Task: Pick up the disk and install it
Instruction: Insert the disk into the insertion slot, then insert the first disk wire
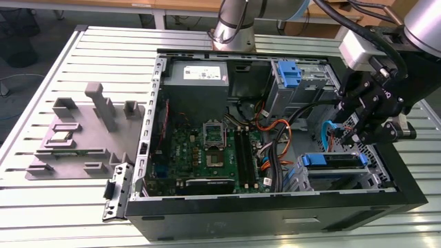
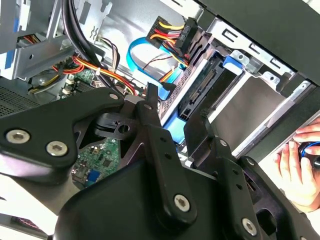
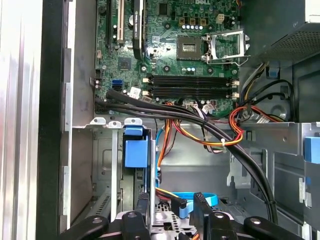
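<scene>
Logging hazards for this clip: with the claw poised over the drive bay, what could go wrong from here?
1. The open claw sits among the blue cable and orange wires; moving could snag them.
2. A person's hand is near the case edge, where a swing could hit it.
3. Whether the disk is fully seated cannot be told; pressing it might jam it.
</scene>
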Motion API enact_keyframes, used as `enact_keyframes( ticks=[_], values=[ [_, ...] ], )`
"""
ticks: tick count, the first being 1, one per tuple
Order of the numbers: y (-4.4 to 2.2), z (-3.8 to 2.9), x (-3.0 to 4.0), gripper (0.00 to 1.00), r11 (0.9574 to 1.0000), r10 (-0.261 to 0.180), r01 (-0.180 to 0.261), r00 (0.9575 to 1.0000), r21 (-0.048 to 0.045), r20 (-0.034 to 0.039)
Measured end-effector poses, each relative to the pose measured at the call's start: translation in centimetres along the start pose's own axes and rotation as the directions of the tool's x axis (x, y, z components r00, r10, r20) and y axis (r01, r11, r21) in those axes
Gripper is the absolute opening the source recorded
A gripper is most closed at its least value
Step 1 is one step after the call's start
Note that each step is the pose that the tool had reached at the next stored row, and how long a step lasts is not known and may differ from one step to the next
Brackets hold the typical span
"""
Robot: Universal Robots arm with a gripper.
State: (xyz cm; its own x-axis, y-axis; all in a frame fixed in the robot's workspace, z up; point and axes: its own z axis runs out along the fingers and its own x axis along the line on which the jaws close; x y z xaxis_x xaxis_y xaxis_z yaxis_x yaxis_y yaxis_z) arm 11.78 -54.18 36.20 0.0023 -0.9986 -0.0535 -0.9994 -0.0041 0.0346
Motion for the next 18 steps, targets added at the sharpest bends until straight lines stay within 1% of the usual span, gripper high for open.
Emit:
enact_keyframes(
  ticks=[18],
  values=[
    [-0.01, -0.01, 0.19, 0.48, 1.0, 0.0, 0.0, 1.0, 0.0, -0.0001]
  ],
)
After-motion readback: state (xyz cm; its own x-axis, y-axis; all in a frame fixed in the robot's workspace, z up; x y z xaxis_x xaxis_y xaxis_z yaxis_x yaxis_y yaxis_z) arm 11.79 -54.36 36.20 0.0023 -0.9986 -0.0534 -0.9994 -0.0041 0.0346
